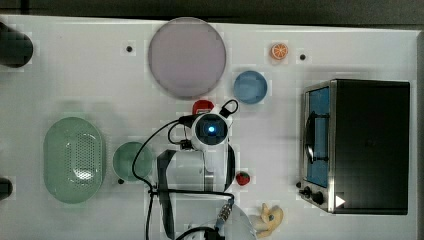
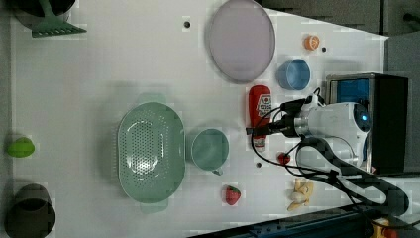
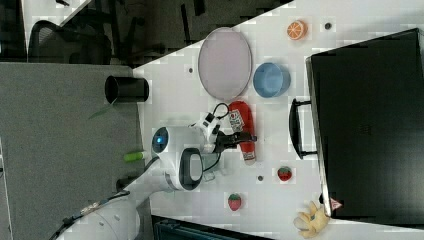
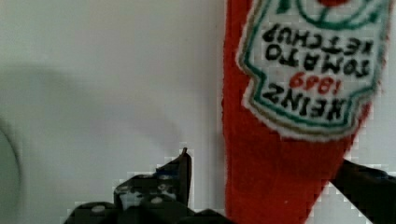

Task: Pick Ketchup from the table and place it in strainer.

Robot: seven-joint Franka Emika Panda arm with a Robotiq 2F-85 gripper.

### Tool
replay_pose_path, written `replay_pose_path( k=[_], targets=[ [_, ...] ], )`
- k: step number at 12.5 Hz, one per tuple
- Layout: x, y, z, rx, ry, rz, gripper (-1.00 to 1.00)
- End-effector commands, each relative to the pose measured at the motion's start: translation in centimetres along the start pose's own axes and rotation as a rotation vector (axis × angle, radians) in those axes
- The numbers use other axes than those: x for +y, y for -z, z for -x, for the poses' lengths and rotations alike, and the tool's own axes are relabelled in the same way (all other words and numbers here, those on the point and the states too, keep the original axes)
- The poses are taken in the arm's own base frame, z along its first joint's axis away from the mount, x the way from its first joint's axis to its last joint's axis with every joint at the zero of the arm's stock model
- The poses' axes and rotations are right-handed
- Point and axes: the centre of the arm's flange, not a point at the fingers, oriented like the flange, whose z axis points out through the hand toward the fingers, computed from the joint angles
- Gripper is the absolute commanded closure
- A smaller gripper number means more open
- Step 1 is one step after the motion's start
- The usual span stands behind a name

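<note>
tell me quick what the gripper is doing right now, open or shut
gripper: open, one finger on each side of the ketchup bottle lying on the table, not closed on it yet.

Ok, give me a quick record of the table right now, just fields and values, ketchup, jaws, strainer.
ketchup: lying flat on the table, label up
gripper: jaws open, one on each side of the bottle's narrow end, not yet closed
strainer: empty, at the left view's left of the mug
task state: bottle not yet picked up
</note>
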Motion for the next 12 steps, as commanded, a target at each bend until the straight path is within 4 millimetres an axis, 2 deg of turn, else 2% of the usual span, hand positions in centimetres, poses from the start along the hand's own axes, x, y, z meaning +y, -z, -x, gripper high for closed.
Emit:
replay_pose_path(
  k=[1, 3, 5, 6, 9, 12],
  targets=[
    [0.9, 1.9, -1.7, 0.092, 0.026, 0.016, -0.68],
    [0.8, 2.3, -1.9, 0.099, 0.029, 0.018, -0.23],
    [0.8, 3.4, -2.1, 0.113, 0.028, 0.023, -0.23],
    [1.0, 4.6, -2.3, 0.118, 0.020, 0.027, -0.23],
    [0.7, 10.8, -2.2, 0.075, -0.009, 0.039, -0.23],
    [0.0, 20.0, -1.9, 0.082, -0.041, 0.063, -0.23]
  ],
)
